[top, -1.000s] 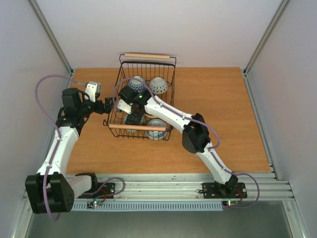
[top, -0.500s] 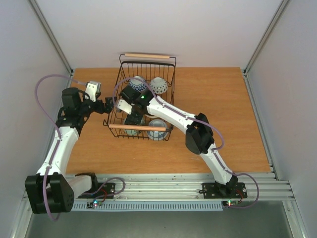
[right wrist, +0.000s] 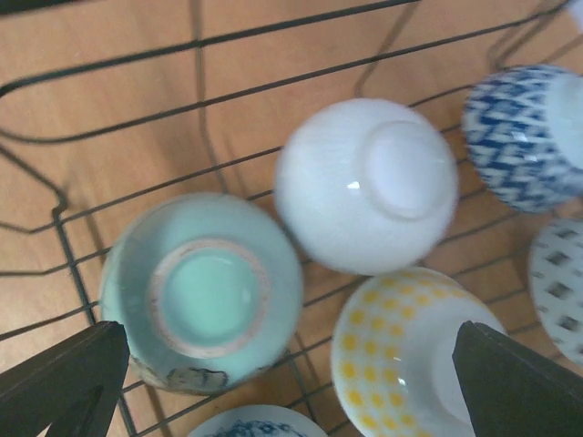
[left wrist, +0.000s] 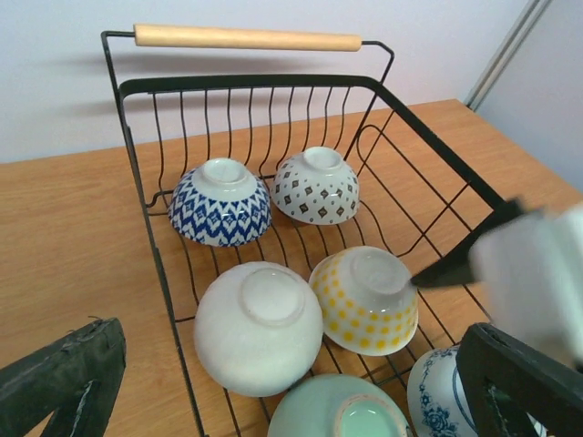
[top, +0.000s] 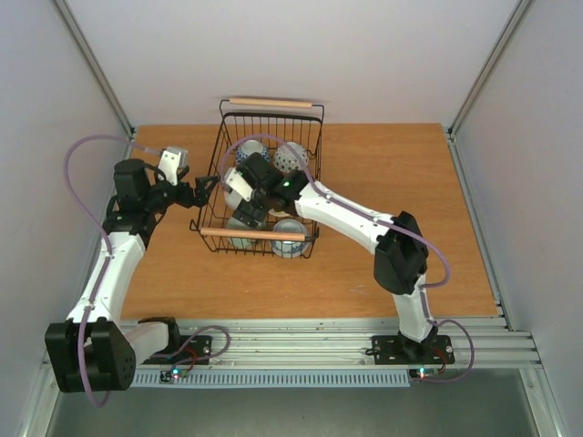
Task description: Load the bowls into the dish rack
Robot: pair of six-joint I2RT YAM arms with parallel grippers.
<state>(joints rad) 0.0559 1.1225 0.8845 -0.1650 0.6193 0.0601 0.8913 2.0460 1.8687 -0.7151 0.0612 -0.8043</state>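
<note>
**Six bowls racked, both arms empty**

Overhead first: since a second ago the right arm's elbow has swung out toward the right edge of the wooden tabletop. The left gripper is still just beside the rack's left wall. The black wire dish rack with pale wooden bar handles sits at the tabletop's far edge, left of middle. The right gripper hangs inside it, above the bowls. From up here no bowl shows on the bare wood.

Left wrist camera: jaws spread wide with nothing between them, looking in over the rack's wall. Every bowl is upside down on the wires.
- **Far end:** a blue-and-white zigzag ceramic bowl and a white bowl with dark diamonds.
- **Middle:** a plain white bowl just beside a yellow-dotted bowl.
- **Nearest:** a pale green bowl and a white bowl with blue flowers.

The right arm blurs in at the side.

Right wrist camera: fingers wide apart here too, holding nothing, looking straight down on the green, white and yellow bowls.

My call is that the loading looks finished, or close to it. What's left is getting both arms out. The right arm must lift clear of the wire walls and the near handle without clipping a bowl.
</note>
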